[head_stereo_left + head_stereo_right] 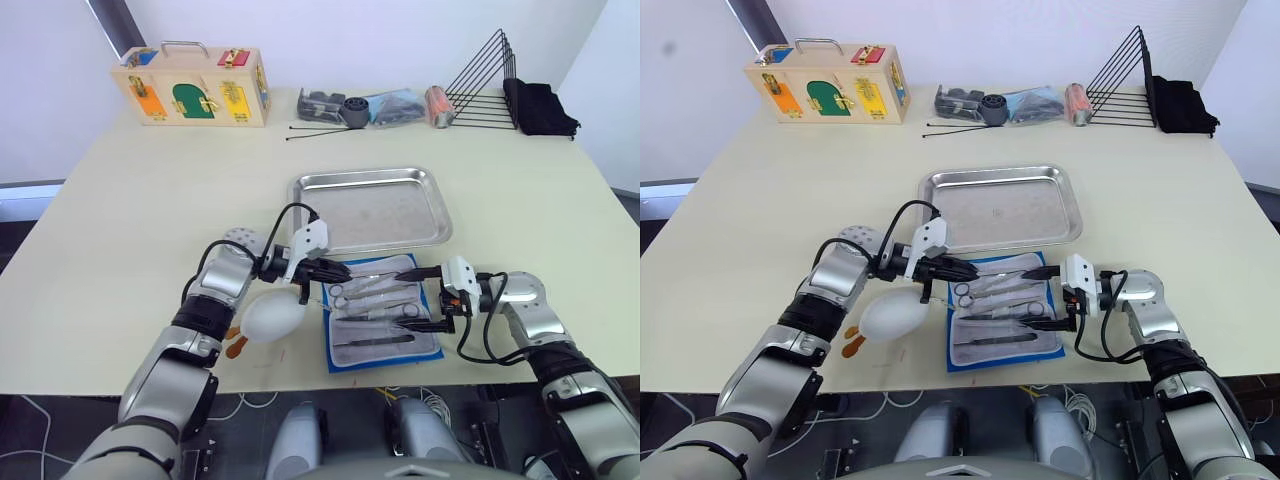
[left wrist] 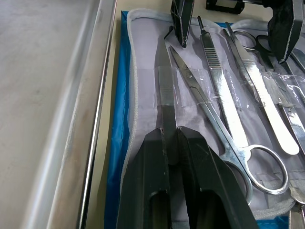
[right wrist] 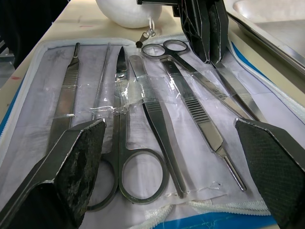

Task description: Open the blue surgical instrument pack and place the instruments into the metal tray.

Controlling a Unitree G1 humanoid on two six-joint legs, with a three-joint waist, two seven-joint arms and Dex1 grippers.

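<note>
Instruments (image 3: 157, 114), about six, fill one pack (image 1: 336, 355); left hand (image 2: 171, 143) pinches one, right hand (image 3: 171, 157) open.

A pale cream worktop (image 1: 120, 230) is set against a plain white wall (image 1: 380, 40). A dark diagonal strip (image 1: 112, 25) is seen on the wall at the far left. Grey floor (image 1: 20, 205) and white cables (image 1: 40, 425) are noted beside the left edge.

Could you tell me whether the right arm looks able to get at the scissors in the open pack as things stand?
Probably yes: the right pincer is open over the blue surgical instrument pack, with the scissors lying between its fingers. A clear pocket strip crosses the blades, so they may need sliding out.
</note>
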